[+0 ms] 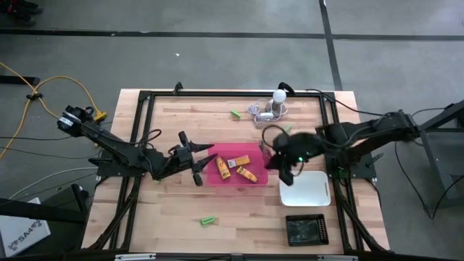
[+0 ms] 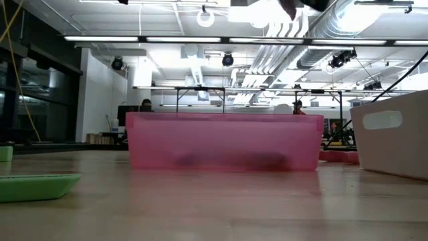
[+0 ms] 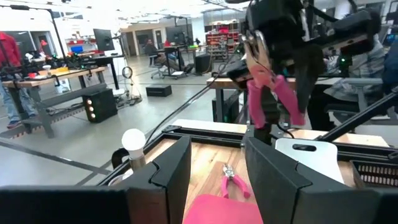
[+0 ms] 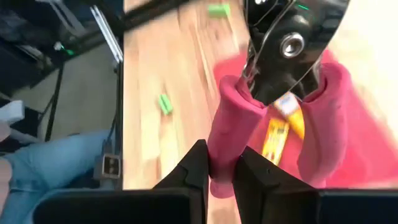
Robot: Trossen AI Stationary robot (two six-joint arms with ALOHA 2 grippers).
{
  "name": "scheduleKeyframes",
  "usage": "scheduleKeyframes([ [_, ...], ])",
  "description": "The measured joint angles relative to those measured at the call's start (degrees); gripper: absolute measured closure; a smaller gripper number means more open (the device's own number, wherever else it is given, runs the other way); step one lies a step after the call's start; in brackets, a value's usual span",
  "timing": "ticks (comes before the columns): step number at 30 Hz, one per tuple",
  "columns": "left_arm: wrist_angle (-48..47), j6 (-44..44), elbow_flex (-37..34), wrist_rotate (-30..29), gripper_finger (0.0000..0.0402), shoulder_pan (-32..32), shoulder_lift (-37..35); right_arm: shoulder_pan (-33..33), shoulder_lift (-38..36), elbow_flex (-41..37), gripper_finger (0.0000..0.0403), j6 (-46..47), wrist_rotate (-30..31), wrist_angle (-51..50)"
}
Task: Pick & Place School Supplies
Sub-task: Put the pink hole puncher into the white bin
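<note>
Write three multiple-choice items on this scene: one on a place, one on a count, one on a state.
1. The yellow-orange blocks lie in the
A. pink tray
B. white tray
C. black tray

2. How many green sticks lie on the table in the high view?
A. none
B. three
C. five

3. The right gripper is
A. open and empty
B. shut on a green stick
C. shut on a pink-handled tool

Key:
1 A, the high view shows the blocks inside the pink tray.
2 B, two sticks lie near the bulb's end of the table and one near the front edge.
3 C, the right wrist view shows a pink handle clamped between its fingers.
</note>
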Motion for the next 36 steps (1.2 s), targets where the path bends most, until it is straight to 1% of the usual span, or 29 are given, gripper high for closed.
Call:
scheduleKeyframes([
  [4,-0.5,-0.6,0.0,0.0,0.0254,-0.7,0.0,4.9,0.1,0.0,0.0365,7.4,1.9,-7.0],
  [12,-0.8,-0.9,0.0,-0.1,0.0254,-1.7,0.0,14.9,0.6,0.0,0.0365,22.5,7.4,-16.0],
  [16,-0.8,-0.9,0.0,-0.1,0.0254,-2.2,0.0,20.5,0.6,-0.2,0.0365,30.7,10.6,-19.0],
  [20,-0.8,-1.8,0.0,-0.1,0.0254,-2.2,0.0,24.5,0.6,-3.4,0.0365,38.1,12.1,-19.3],
  [23,-0.8,-2.3,0.0,-0.1,0.0254,-2.2,0.0,26.8,0.6,-7.5,0.0365,43.6,11.7,-19.2],
  [27,-0.8,-2.4,0.0,-0.1,0.0254,-2.2,0.0,28.2,0.7,-13.3,0.0365,48.6,7.9,-17.8],
  [31,-0.8,-2.4,0.0,-0.1,0.0254,-2.2,0.0,28.7,0.7,-17.9,0.0365,50.5,4.6,-13.8],
  [36,-0.8,-2.4,0.0,-0.1,0.0254,-2.2,0.0,28.7,0.7,-23.3,0.0365,51.4,2.4,-9.2],
])
